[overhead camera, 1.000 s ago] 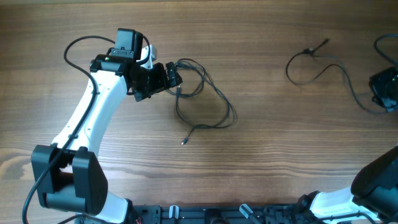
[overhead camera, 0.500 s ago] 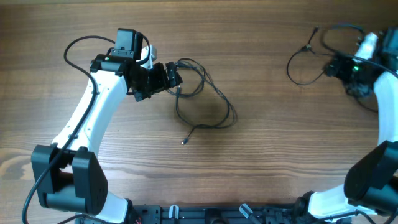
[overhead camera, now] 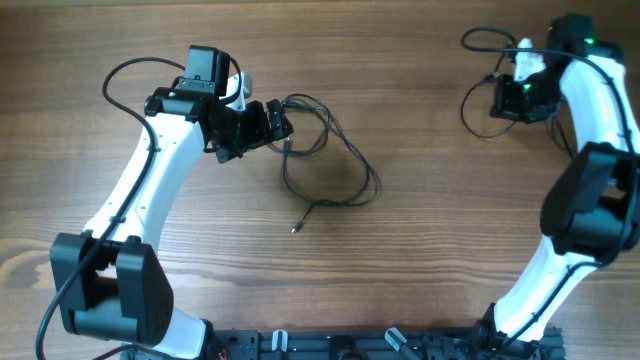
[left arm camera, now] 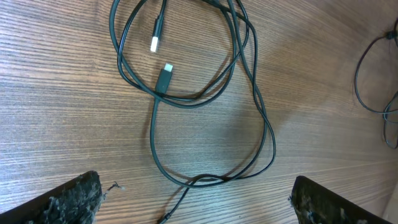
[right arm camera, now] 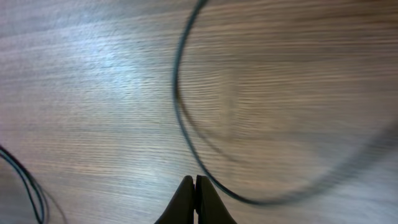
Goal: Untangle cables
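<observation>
A loose bundle of thin black cables (overhead camera: 372, 182) lies left of the table's middle, one plug end (overhead camera: 295, 229) trailing toward the front. My left gripper (overhead camera: 281, 124) hovers at the bundle's left edge, jaws wide open. In the left wrist view the loops (left arm camera: 155, 146) and two plug tips (left arm camera: 165, 76) lie between the fingers (left arm camera: 69, 200) with nothing held. A separate black cable (overhead camera: 463, 112) curves at the far right. My right gripper (overhead camera: 503, 100) is beside it, fingertips (right arm camera: 196, 182) pressed shut. That cable (right arm camera: 180, 112) runs right past the tips; whether it is pinched I cannot tell.
Bare wooden tabletop (overhead camera: 450, 230) surrounds both cable groups. The left arm's own thicker cord (overhead camera: 120, 72) arcs behind its wrist. Another thin loop (left arm camera: 359, 81) shows at the right edge of the left wrist view. The arm bases stand along the front edge.
The right arm swung in from the right edge to the far-right cable, and its jaws opened, then closed. The left arm and the bundle have not moved.
</observation>
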Controlling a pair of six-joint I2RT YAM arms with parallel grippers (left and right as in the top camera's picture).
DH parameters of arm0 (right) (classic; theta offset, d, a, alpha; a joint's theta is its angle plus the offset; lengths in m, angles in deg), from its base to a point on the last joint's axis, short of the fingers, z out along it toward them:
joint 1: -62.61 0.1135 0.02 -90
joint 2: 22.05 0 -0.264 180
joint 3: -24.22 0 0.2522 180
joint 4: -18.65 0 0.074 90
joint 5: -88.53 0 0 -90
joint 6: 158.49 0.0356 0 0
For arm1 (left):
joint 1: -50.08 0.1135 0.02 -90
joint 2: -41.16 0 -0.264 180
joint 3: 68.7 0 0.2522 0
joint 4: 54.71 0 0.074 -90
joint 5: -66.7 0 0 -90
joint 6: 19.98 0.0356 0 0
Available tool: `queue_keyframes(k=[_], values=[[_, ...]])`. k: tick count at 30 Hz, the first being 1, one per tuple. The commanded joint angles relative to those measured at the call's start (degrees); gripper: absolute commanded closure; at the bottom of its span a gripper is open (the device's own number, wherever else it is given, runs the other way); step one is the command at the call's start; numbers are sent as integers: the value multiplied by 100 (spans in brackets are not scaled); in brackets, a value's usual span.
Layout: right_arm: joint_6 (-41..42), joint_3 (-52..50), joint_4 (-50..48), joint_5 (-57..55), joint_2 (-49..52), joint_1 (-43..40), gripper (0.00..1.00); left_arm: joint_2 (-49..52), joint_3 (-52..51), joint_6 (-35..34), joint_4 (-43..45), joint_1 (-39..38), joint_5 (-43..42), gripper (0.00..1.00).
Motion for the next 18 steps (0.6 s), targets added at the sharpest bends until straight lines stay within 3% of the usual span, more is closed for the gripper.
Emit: queue_keyframes(k=[1, 8, 18], values=[[-66, -4, -33, 326, 391, 275, 95, 59, -31, 92, 15, -15, 35, 0], [142, -85, -83, -286, 758, 608, 95, 59, -31, 90, 15, -15, 35, 0], [138, -789, -1137, -1615, 804, 557, 95, 59, -31, 90, 15, -15, 35, 0]])
